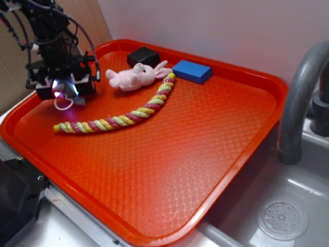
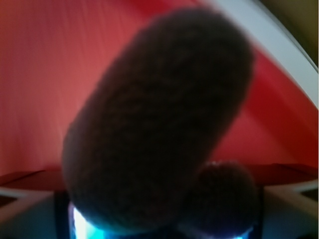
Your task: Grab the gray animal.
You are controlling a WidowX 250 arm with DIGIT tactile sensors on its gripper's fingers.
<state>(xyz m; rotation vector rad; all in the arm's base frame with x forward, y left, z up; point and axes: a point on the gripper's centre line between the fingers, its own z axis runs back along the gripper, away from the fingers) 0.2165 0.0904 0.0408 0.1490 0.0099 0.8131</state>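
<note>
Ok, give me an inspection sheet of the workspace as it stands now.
Surface: red tray, textured, beside a grey sink.
Job's things: gray animal in the pincer, its white cord loop hanging; it fills the wrist view.
Clutter: pink bunny, twisted rope, blue block, black block.
Grippers: pincer shut on the gray animal, above the tray's left side.
Cables: arm wiring.
Surroundings: faucet, sink drain, wall behind.
</note>
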